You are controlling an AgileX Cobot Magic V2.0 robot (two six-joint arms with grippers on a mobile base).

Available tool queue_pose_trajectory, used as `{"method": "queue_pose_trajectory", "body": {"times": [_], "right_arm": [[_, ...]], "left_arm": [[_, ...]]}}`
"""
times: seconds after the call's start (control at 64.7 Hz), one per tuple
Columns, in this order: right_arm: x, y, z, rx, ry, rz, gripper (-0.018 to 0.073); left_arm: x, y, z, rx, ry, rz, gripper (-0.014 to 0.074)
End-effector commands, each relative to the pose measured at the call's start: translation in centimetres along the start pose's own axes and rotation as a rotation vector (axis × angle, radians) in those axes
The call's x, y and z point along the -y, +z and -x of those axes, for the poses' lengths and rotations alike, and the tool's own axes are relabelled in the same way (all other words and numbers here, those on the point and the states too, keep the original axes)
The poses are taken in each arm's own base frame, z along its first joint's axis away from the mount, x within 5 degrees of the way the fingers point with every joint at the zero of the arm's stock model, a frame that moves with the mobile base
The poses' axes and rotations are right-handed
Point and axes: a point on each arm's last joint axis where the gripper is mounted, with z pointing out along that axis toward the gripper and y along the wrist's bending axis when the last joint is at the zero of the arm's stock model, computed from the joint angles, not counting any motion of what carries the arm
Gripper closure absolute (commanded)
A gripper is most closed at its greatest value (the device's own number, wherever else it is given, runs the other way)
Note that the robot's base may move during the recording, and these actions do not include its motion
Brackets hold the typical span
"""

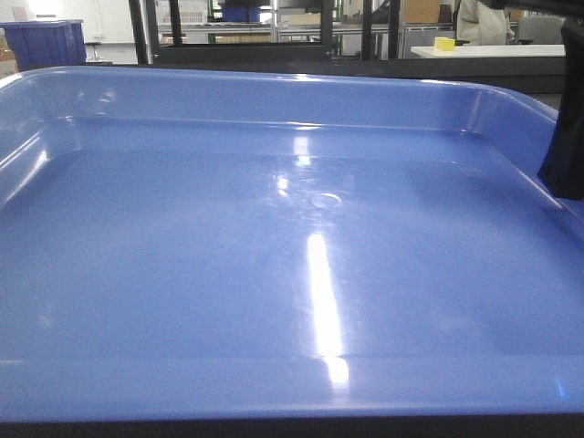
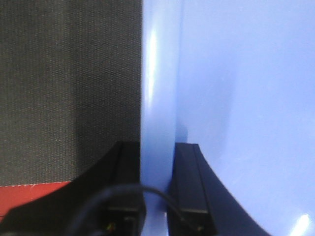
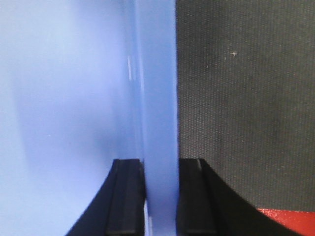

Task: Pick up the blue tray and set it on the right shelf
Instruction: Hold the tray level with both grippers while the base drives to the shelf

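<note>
Rims of the blue tray (image 1: 274, 228) are pinched on both sides: the left gripper (image 2: 157, 191) clamps one rim, the right gripper (image 3: 160, 196) the opposite one. Red-edged dark tabletop (image 2: 69, 88) shows beside each. A darker blue bin (image 1: 44, 41) stands beyond the tray's far-left corner.

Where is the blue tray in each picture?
Front: the tray fills nearly the whole picture.
Left wrist: tray on the right half; its rim runs up the middle, inside the left gripper.
Right wrist: tray on the left half; rim inside the right gripper.
Shared landmark: the dark table, left of the rim in the left wrist view, right of it in the right.
</note>
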Motion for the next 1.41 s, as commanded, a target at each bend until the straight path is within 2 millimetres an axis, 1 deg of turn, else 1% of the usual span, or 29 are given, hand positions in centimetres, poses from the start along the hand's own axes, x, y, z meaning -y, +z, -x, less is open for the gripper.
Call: {"method": "queue_pose_trajectory", "body": {"times": [0.0,1.175,1.392], "right_arm": [[0.45,-1.29,0.46,0.070,-0.030,-0.022,0.0418],[0.45,-1.29,0.47,0.070,-0.030,-0.022,0.0418],[0.45,-1.29,0.47,0.070,-0.030,-0.022,0.0418]], "left_arm": [[-0.19,-1.03,0.05,0.033,0.027,0.018,0.0637],[-0.15,-1.02,0.01,0.028,0.024,0.013,0.0645],[0.30,-1.07,-0.28,0.000,-0.005,-0.039,0.0645]]}}
